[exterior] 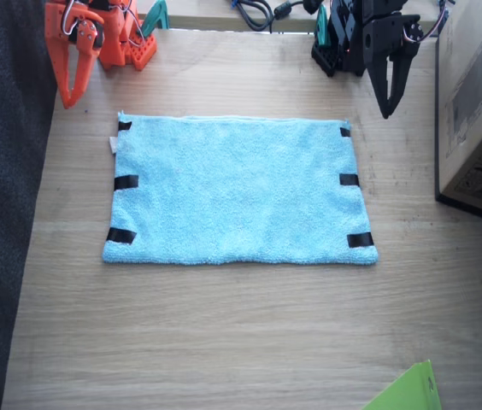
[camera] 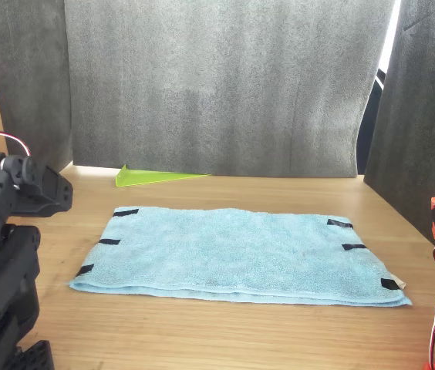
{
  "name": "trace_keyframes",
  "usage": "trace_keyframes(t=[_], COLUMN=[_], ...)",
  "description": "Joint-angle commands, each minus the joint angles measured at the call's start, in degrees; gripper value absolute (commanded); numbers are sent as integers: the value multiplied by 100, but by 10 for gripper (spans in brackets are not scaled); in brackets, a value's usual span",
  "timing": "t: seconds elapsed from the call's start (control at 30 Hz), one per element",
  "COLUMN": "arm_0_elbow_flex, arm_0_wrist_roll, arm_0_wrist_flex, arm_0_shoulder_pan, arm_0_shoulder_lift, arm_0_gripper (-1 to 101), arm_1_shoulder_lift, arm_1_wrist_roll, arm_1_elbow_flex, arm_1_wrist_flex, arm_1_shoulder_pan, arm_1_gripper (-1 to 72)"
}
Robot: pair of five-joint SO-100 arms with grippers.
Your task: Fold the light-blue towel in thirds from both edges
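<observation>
The light-blue towel (exterior: 237, 192) (camera: 237, 250) lies flat and doubled over in the middle of the wooden table. Black tape strips mark its two short edges, one (exterior: 125, 182) nearer the right arm and the other (exterior: 349, 179) nearer the left arm. A small white tag (exterior: 113, 145) sticks out at a far corner. My orange right gripper (exterior: 68, 101) hangs tip-down beyond that corner, jaws together, holding nothing. My black left gripper (exterior: 387, 109) hangs tip-down just beyond the opposite far corner, fingers meeting at the tip, also empty. Neither touches the towel.
A cardboard box (exterior: 479, 102) stands beside the left arm at the table's side. A lime-green sheet (exterior: 408, 393) (camera: 156, 177) pokes in at the table's edge. Dark foam panels (camera: 217, 85) wall off one side. Cables (exterior: 254, 10) lie behind the arms.
</observation>
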Motion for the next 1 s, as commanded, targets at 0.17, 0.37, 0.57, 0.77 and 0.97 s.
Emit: trace_keyframes(t=[0.17, 0.37, 0.57, 0.77, 0.97], arm_0_elbow_flex=[-9, -97, -1099, -2927, -4526], arm_0_wrist_roll=[79, 141, 79, 62, 18], arm_0_wrist_flex=[35, -9, -527, -220, 114], arm_0_shoulder_pan=[79, 18, 97, 35, -237], arm_0_shoulder_lift=[35, -70, -2074, -4236, -6486], arm_0_gripper=[-3, -4, -4, -4, -4], arm_1_shoulder_lift=[9, -88, -2944, -5581, -8323], arm_1_wrist_roll=[-62, -325, -475, -457, -281], arm_1_elbow_flex=[-18, -510, -2505, -4676, -6293], arm_1_wrist_flex=[-35, 132, -26, 677, 1354], arm_1_shoulder_pan=[97, -44, 70, 510, 817], arm_1_gripper=[-1, -1, -1, 2, 24])
